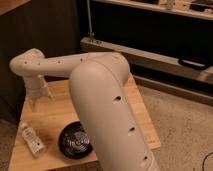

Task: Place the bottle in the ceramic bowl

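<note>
The bottle (32, 140), small and clear-whitish with a white cap, lies on its side near the front left corner of the wooden table (60, 107). Just to its right sits the ceramic bowl (75, 143), round and glossy black with pale swirl lines inside. My gripper (41, 101) hangs fingers-down over the left part of the table, behind and above the bottle. It is open and holds nothing. My thick white arm (105, 105) crosses the view and hides the table's middle and right.
A dark wall or cabinet (45, 30) stands behind the table. A low shelf unit with a metal rail (160, 55) runs along the back right. Speckled floor (185, 130) lies to the right of the table.
</note>
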Motion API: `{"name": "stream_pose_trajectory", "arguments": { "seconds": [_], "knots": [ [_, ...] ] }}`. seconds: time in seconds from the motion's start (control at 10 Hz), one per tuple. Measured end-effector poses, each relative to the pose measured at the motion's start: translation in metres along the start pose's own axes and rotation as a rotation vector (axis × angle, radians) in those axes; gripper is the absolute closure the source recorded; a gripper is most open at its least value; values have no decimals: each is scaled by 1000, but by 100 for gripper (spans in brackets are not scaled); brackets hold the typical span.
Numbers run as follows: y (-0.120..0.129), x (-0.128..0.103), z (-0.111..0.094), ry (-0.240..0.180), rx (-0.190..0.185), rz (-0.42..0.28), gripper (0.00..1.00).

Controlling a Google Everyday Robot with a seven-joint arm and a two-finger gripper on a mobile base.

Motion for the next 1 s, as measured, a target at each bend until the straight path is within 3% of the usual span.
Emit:
{"name": "stream_pose_trajectory", "arguments": {
  "seconds": [0.2,0.4,1.0],
  "knots": [
    [23,-8,8,7,-6,-73,35],
    [35,-13,23,19,-35,-134,35],
    [44,-11,63,60,-140,-198,35]
  ]
}}
